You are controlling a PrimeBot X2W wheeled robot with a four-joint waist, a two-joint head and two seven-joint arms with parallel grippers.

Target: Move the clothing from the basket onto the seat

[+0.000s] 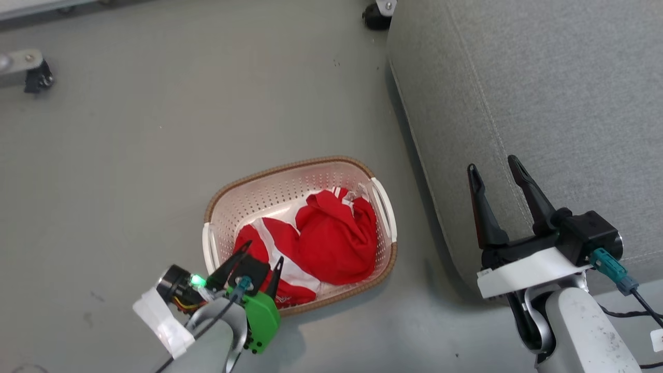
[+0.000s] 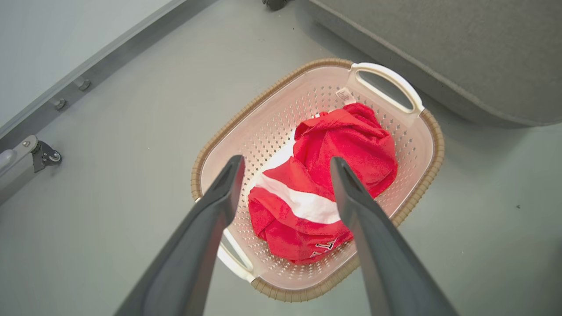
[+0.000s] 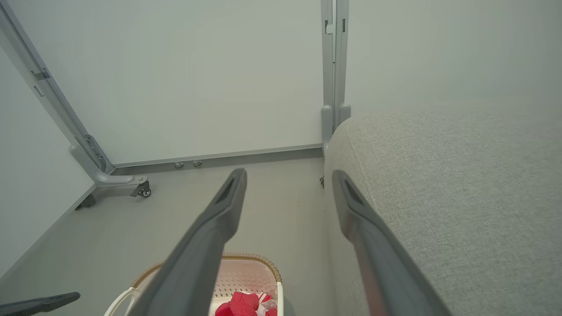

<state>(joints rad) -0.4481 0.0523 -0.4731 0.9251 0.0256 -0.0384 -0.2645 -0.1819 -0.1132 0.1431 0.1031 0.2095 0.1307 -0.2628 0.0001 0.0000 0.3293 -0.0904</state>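
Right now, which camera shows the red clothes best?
The left wrist view: the red clothes lie close in the basket, framed by the left claw. The head view shows them smaller, partly behind that claw; the right wrist view catches a scrap at its bottom edge.

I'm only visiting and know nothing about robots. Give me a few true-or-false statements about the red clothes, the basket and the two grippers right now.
1. The red clothing lies inside the basket. True.
2. The left gripper is shut on the clothing. False: it is open and holds nothing.
3. The basket stands on the seat. False: it stands on the floor beside the seat.
4. The right gripper is open and empty. True.
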